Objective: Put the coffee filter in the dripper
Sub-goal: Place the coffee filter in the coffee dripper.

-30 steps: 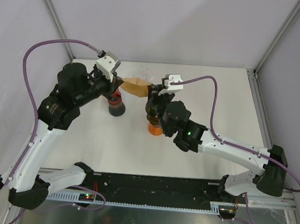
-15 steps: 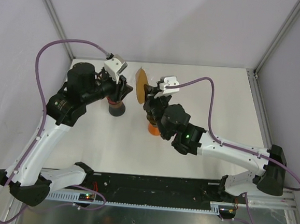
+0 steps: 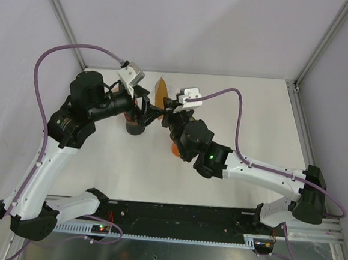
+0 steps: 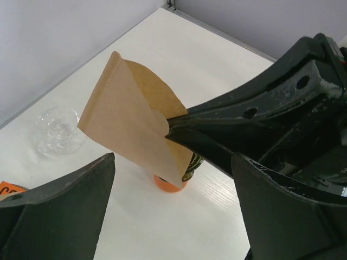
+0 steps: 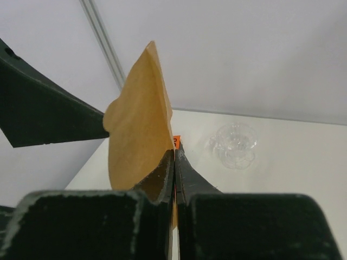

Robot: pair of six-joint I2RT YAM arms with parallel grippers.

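Aloft, coffee filter [image 5: 138, 130] edge pinched, right fingers [image 5: 161, 176]

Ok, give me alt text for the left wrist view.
A brown filter is pinched in the shut right pincer, which juts in from the right. The open left pincer frames it from below; a clear dripper sits on the table at left.

A robotics lab cell: plain lilac wall panels [image 3: 200, 23] in aluminium framing [image 3: 323, 45] beyond the right gripper [image 3: 165, 108], a white tabletop [image 3: 254, 112] beneath it.
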